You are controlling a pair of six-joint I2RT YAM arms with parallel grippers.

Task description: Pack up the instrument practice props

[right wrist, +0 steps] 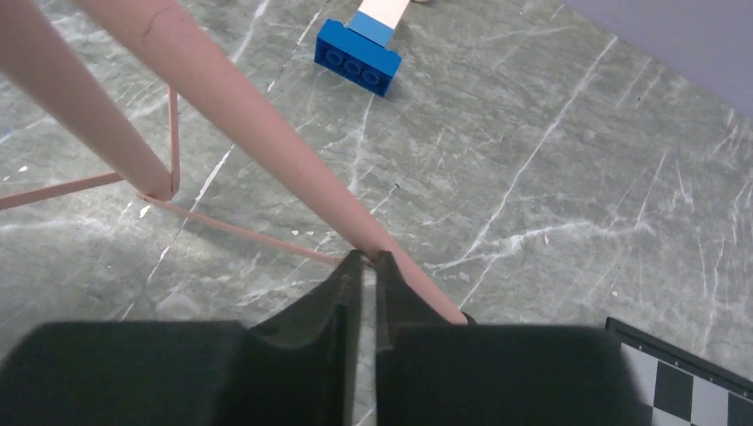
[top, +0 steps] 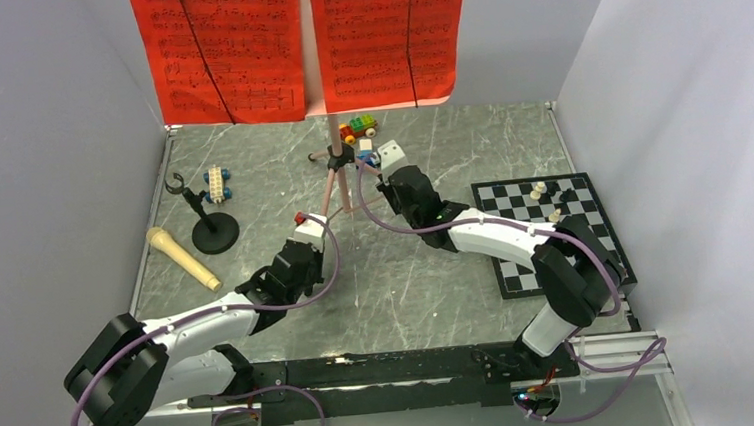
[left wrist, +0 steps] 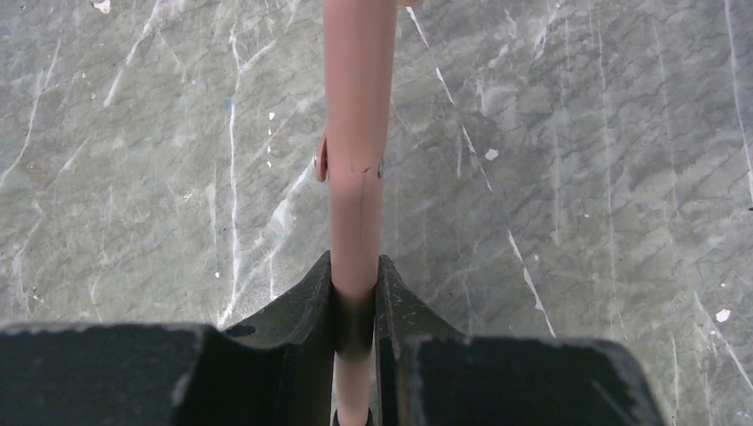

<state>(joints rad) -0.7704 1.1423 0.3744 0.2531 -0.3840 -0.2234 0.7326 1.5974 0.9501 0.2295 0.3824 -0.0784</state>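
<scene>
The pink tripod music stand [top: 338, 166] stands at the middle back, with two red sheet-music pages [top: 232, 53] on its desk. My left gripper [top: 306, 228] is shut on one pink leg [left wrist: 358, 133], which runs between the jaws [left wrist: 355, 266]. My right gripper [top: 387, 162] is at another leg [right wrist: 222, 98]. Its jaws [right wrist: 367, 257] are almost closed, pinching the thin pink brace [right wrist: 240, 231] where it meets that leg. The beige microphone [top: 184, 257] lies at the left. The small black mic stand [top: 214, 231] stands beside it.
A chessboard [top: 517, 263] with pieces lies at the right, under my right arm, and its corner shows in the right wrist view [right wrist: 684, 382]. Toy block cars sit at the back left [top: 217, 184] and behind the stand [top: 358, 127]. A blue block [right wrist: 360, 58] lies near my right gripper.
</scene>
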